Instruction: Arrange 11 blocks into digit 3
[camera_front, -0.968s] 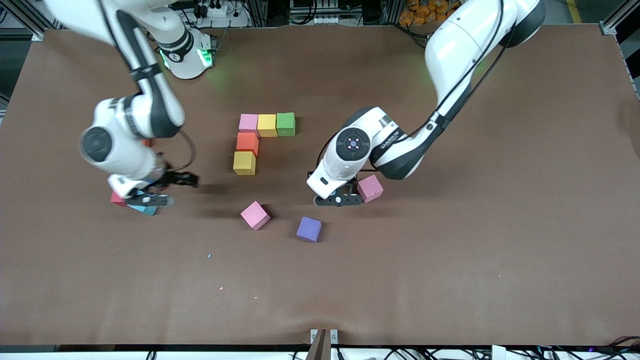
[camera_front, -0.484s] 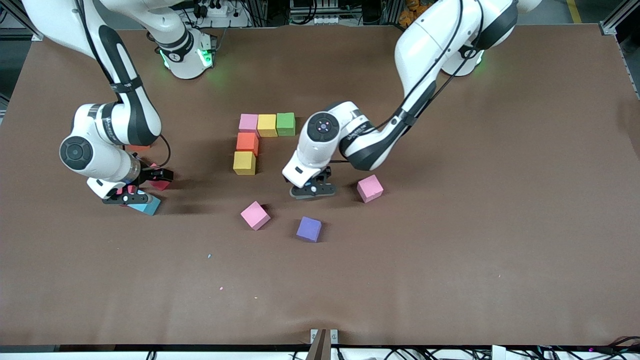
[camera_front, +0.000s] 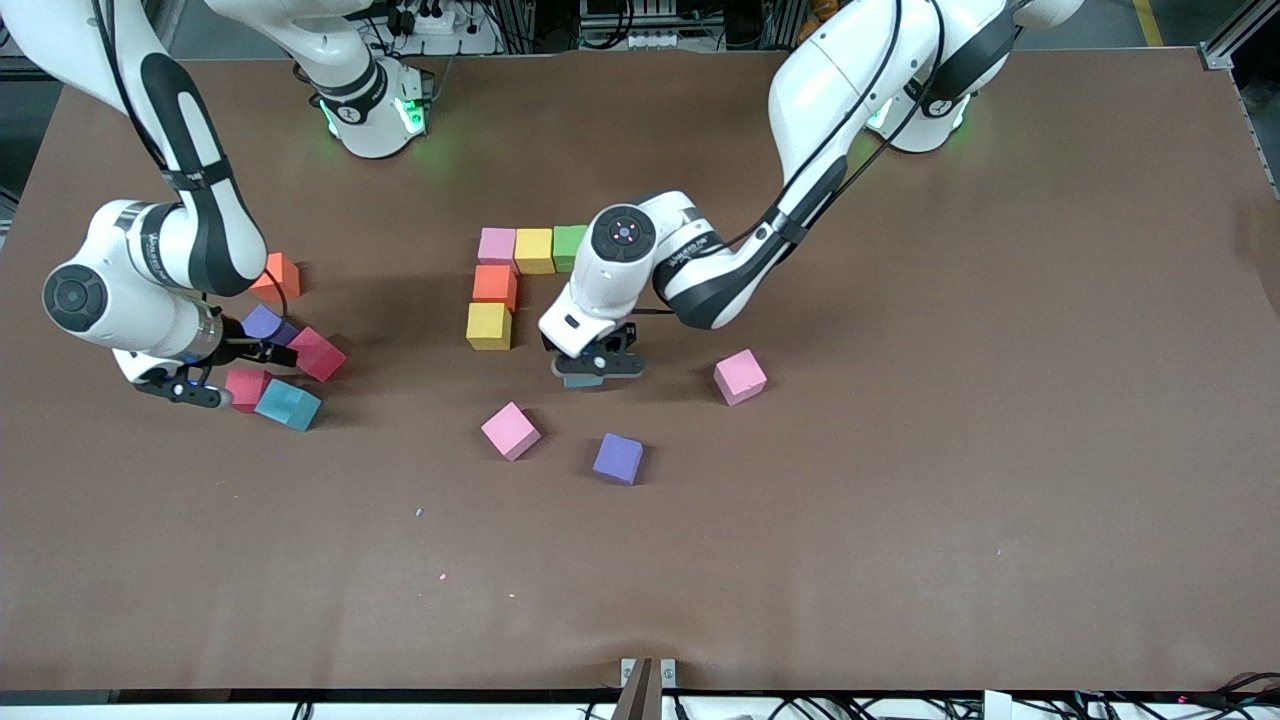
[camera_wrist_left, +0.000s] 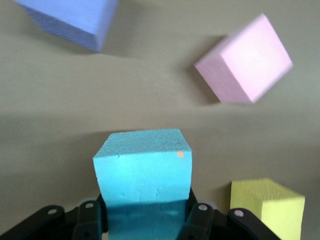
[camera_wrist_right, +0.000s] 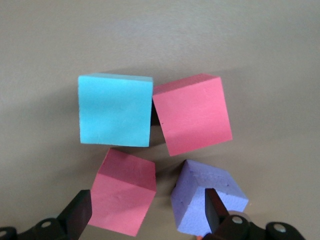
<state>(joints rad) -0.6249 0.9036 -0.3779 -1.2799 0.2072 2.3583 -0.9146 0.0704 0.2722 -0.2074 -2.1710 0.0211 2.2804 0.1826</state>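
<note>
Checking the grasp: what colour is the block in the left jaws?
Light blue block; clearest in the left wrist view.

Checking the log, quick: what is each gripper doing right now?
Left gripper: shut on light blue block.
Right gripper: open, holding nothing.

Your brown table (camera_front: 900, 480), blocks scattered.
Five-cube figure (camera_front: 520, 275) lies mid-table; pink block (camera_front: 510, 431) and purple block (camera_front: 617, 458) lie nearer the camera than it.

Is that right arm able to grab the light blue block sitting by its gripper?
Probably yes. The right gripper is open and empty, and the light blue block lies uncovered, though a red block touches it.
</note>
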